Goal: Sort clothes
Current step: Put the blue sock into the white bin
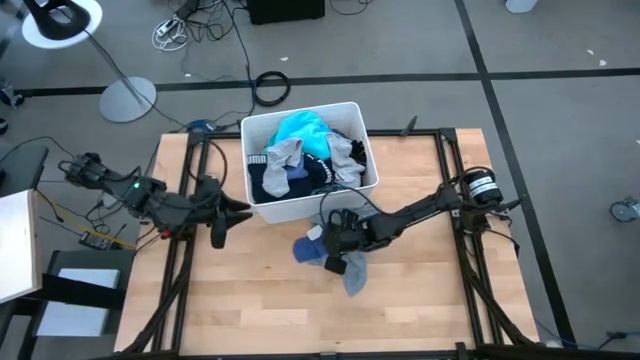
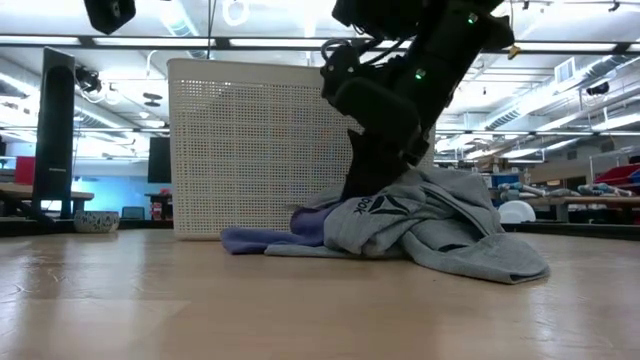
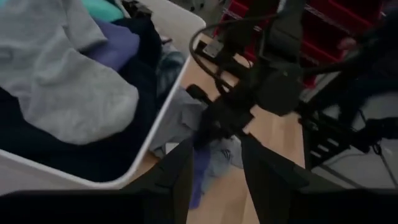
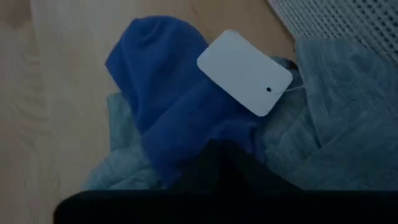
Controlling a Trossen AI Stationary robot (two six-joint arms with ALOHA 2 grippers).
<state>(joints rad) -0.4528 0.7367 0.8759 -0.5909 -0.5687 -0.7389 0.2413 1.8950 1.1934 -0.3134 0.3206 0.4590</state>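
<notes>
- On the wooden table (image 1: 420, 300), just in front of the white perforated plastic bin (image 1: 262, 130), a soft grey garment (image 2: 440, 225) lies crumpled against a blue knitted piece (image 4: 165, 93) bearing a white card tag (image 4: 244, 71).
- In the bin: a turquoise tee (image 1: 300, 130), a grey top (image 1: 280, 155) and navy fabric (image 1: 268, 183).
- The right gripper (image 1: 335, 240) presses down into the tabletop heap, fingers closed on the blue knitted piece.
- The left gripper (image 1: 222, 213) hovers beside the bin, fingers parted, holding nothing.

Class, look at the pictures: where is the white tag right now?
In the right wrist view, the white tag lies on the blue garment, beside the grey top, on the table just in front of the white bin.
</notes>
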